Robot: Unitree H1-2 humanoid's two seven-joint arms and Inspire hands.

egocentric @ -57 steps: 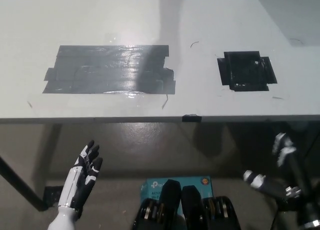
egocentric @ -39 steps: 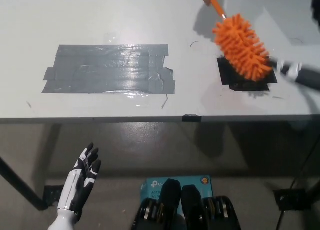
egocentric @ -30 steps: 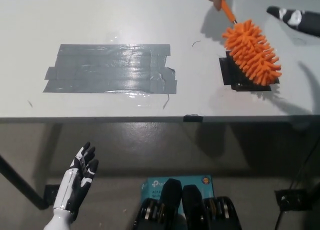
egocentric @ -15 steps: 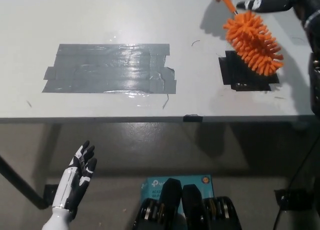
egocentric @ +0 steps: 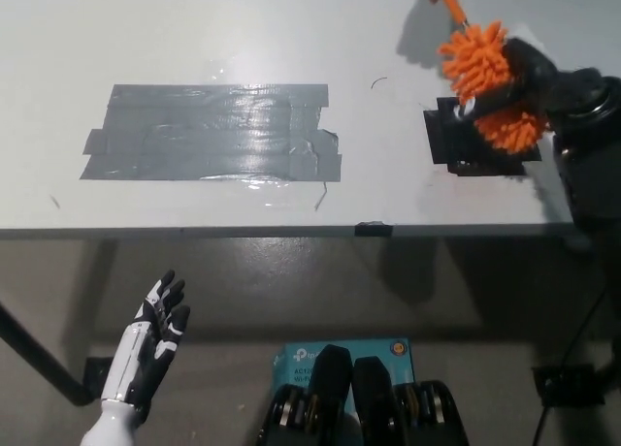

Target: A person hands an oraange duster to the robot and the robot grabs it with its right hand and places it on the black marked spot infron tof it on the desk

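One black right hand (egocentric: 519, 78) reaches around the orange duster (egocentric: 485, 82) above the black patch (egocentric: 456, 145).

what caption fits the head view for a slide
Black right hand reaches around the orange duster above the black marked spot; white left hand rests open below the desk.

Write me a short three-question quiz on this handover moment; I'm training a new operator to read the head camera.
1. True or false: the black right hand is wrapped around the orange duster's head.
2. Which hand rests low, below the desk edge? A) the white left hand B) the right hand C) a person's hand
3. Fill in: the duster is held over the small ____ tape mark, not the large grey tape patch.

Key:
1. False. Its fingers are still open at the fluffy head, while the handle still runs up out of the picture's top.
2. A, with its fingers apart and holding nothing.
3. black
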